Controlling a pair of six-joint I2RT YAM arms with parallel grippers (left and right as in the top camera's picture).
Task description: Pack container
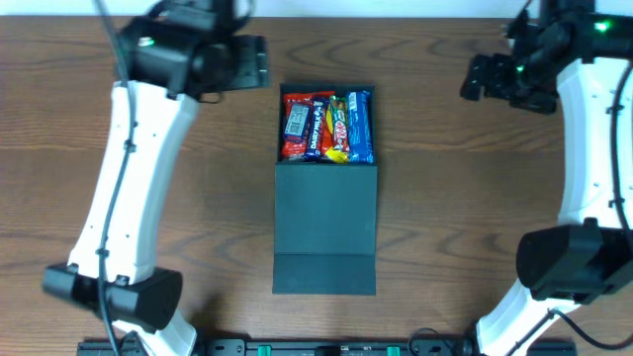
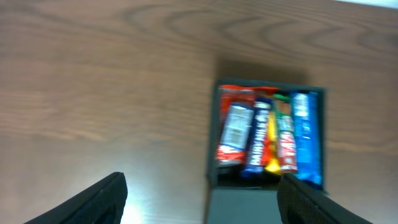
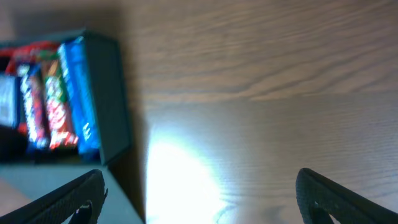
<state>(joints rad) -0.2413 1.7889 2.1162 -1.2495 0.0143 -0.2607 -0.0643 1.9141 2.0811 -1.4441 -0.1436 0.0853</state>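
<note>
Overhead: container [image 3: 115, 93] is sitting mid-desk [image 1: 445, 198]. It's matte teal cardboard, square, with its flap lid [image 1: 326, 222] lying flat open. Glossy snack bars [image 1: 327, 127] are filling it side by side, red through blue. Left gripper [image 2: 202, 182] and right gripper [image 3: 200, 179] are hanging released, holding nothing.

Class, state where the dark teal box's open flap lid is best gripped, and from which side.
Grip the dark teal cardboard flap lid at its free edge, from the robot's side: it lies flat, hinged at the box, so that edge likely lifts easiest.
</note>
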